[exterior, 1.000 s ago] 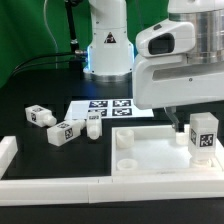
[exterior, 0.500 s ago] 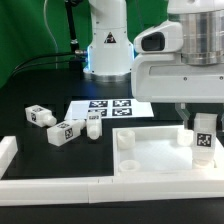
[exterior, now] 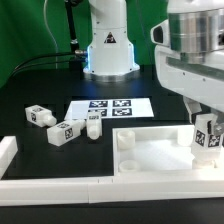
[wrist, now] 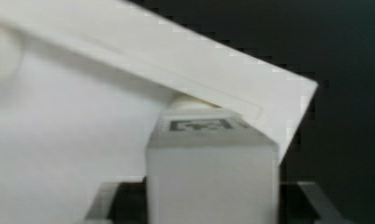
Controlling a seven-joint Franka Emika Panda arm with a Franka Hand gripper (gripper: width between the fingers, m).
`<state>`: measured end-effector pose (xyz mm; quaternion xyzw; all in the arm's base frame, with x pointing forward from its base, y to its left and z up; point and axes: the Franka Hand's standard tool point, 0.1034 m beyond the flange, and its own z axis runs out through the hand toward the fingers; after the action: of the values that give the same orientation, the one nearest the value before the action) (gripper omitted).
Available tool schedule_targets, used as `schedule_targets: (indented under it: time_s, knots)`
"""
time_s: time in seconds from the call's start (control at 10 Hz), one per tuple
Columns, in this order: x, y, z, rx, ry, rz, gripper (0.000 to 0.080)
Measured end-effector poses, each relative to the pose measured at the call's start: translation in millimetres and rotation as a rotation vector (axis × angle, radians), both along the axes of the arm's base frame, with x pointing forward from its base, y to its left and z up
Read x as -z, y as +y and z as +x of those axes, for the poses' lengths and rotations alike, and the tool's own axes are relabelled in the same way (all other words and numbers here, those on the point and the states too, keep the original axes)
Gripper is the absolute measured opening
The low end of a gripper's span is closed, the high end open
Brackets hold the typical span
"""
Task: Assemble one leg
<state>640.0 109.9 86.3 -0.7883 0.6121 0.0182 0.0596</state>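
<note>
The leg (exterior: 209,142) stands upright at the corner of the panel (exterior: 150,158) on the exterior view's right, its tagged face towards that camera. My pincer (exterior: 207,128) pinches the leg from both sides near its upper end. In the wrist view the leg (wrist: 210,165) runs down between my dark fingers (wrist: 122,203) and its far end meets the panel (wrist: 95,100) just inside that corner; I cannot tell whether it is seated. Three spare legs (exterior: 62,131) lie on the tabletop (exterior: 25,135) towards the exterior view's left, well apart from the panel. The marker board (exterior: 105,107) lies behind them.
</note>
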Motion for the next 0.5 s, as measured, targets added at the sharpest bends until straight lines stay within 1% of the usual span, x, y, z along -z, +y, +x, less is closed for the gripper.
schedule_targets:
  time_s: [0.2,0.3,0.4,0.5]
  knots:
    - [0.0,1.2,-0.2,0.000,0.000,-0.002,0.0288]
    - [0.7,1.2,-0.2,-0.032,-0.005,-0.007,0.0360]
    - [2.1,-0.8,0.7,-0.250,-0.038,-0.026,0.0360]
    - [2.5,-5.1,1.8,-0.444,-0.060,-0.042,0.0543]
